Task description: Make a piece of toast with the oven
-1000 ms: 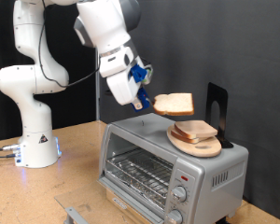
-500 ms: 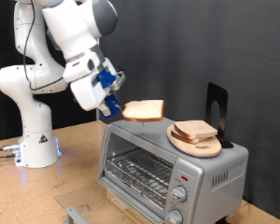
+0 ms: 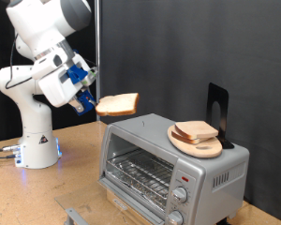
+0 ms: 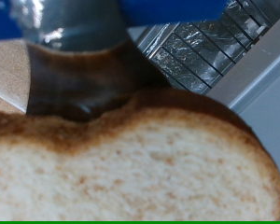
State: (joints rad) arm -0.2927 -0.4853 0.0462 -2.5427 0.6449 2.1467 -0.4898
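Here, you had the gripper point(image 3: 90, 101) up in the air beyond the oven's point(image 3: 173, 163) end that lies toward the exterior view's left, and higher than the oven's top. Its fingers were closed on one edge of the piece of toast point(image 3: 118, 104). The slice stuck out flat from the fingertips toward the oven, nearly level, with its free end just above the oven's top corner and not touching it.

In the wrist view, the piece of toast point(image 4: 131, 163) filled most of the picture, its tan crust pressed against a dark finger pad point(image 4: 84, 84). Past the slice you could see part of the oven's wire rack point(image 4: 201, 51).

The oven's glass door was down and open, so the rack inside was exposed. Its two round knobs sat on the front panel, at the end toward the exterior view's right.

On top of the oven, well away from the held slice, a round wooden plate point(image 3: 208, 147) carried a small stack of further slices point(image 3: 195, 131). A black stand point(image 3: 216, 106) stood upright just behind the plate.
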